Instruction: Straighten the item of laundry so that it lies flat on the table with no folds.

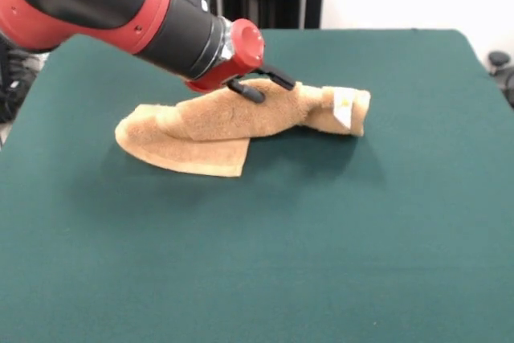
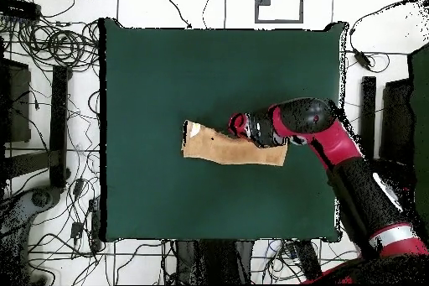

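Gripper (image 1: pixel 261 84) fingers apart, hovering above towel (image 1: pixel 217 122) bundle. I judge towel soft, limp, light; would pinch loose corner near tag (image 1: pixel 344 108).

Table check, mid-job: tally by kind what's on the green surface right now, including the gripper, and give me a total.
Towels: 1, the orange-tan towel, bunched and twisted, with its white tag showing.
Grippers: 1, the gripper, open above the towel.
Total: 2
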`<state>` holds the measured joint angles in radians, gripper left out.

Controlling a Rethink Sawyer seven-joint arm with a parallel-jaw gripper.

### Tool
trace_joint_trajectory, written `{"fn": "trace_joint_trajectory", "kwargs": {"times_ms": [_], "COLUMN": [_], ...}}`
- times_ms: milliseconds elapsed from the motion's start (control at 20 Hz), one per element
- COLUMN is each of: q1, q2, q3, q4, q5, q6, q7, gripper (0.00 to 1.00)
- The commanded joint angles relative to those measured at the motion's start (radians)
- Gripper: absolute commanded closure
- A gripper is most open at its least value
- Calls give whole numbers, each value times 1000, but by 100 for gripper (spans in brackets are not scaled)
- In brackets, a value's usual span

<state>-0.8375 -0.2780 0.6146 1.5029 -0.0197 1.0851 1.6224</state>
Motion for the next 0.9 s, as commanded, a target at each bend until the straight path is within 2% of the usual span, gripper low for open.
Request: {"fn": "trace_joint_trajectory", "kwargs": {"times_ms": [50,250,550,900], "q1": [114,138,129,129], "q2": [5,-15,-41,-38], "q3": [-133,-173,-174,-193], "q4": [-23,2,63,75], "q5": [4,31,88,119], "q6": [-28,-27,29,56], "q7": [259,285,247,218], "gripper": [0,0,0,0]}}
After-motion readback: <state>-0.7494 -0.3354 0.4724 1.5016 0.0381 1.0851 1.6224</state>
